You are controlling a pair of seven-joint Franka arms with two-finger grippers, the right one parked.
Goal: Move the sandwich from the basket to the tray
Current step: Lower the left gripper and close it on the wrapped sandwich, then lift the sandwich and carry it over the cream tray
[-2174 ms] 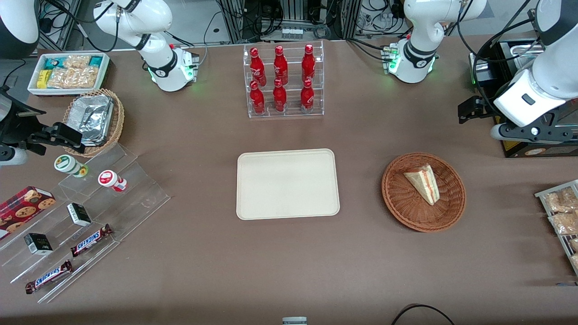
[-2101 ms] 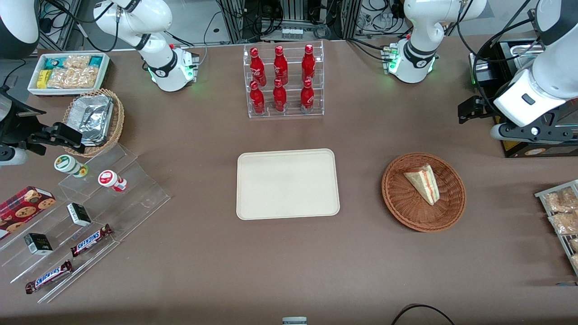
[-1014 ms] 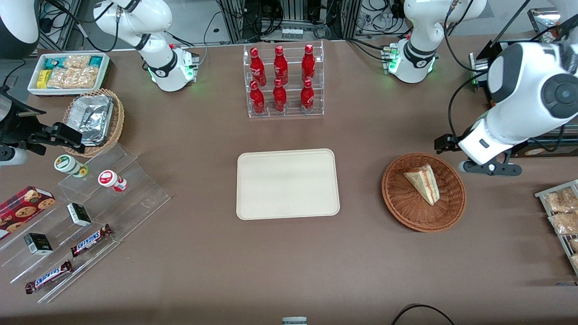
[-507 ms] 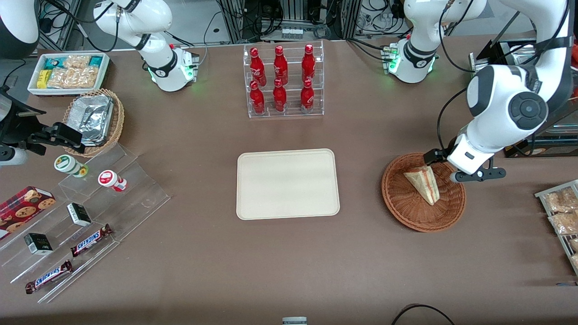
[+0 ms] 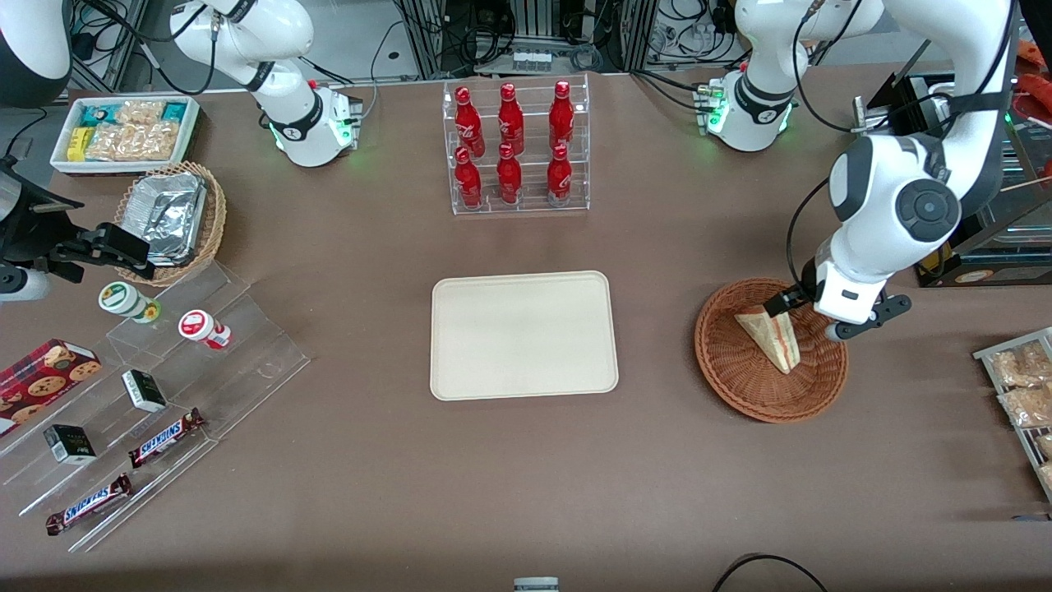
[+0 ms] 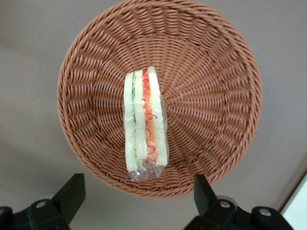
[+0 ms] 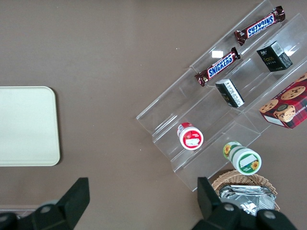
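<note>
The sandwich (image 5: pixel 772 335) is a wrapped wedge lying in the round reddish-brown basket (image 5: pixel 740 395), toward the working arm's end of the table. In the left wrist view the sandwich (image 6: pixel 144 127) shows its red and green layers in the middle of the basket (image 6: pixel 216 72). My gripper (image 5: pixel 805 319) hangs above the basket's rim farther from the front camera, just off the sandwich's wide end. The gripper (image 6: pixel 136 196) is open, its fingers (image 6: pixel 72 191) spread wide with nothing between them. The cream tray (image 5: pixel 523 335) lies bare at the table's middle; the right wrist view shows the tray (image 7: pixel 24 124) too.
A clear rack of red bottles (image 5: pixel 514 148) stands farther from the camera than the tray. Acrylic steps with snacks (image 5: pixel 148 395), a tan basket of foil containers (image 5: pixel 173 218) and a white snack bin (image 5: pixel 123 131) sit toward the parked arm's end. Packets (image 5: pixel 1023 395) lie beside the basket.
The left arm has swung in from the table's end and come down, bringing the gripper from beside the basket to over its rim near the sandwich. Sandwich, basket and tray have not moved.
</note>
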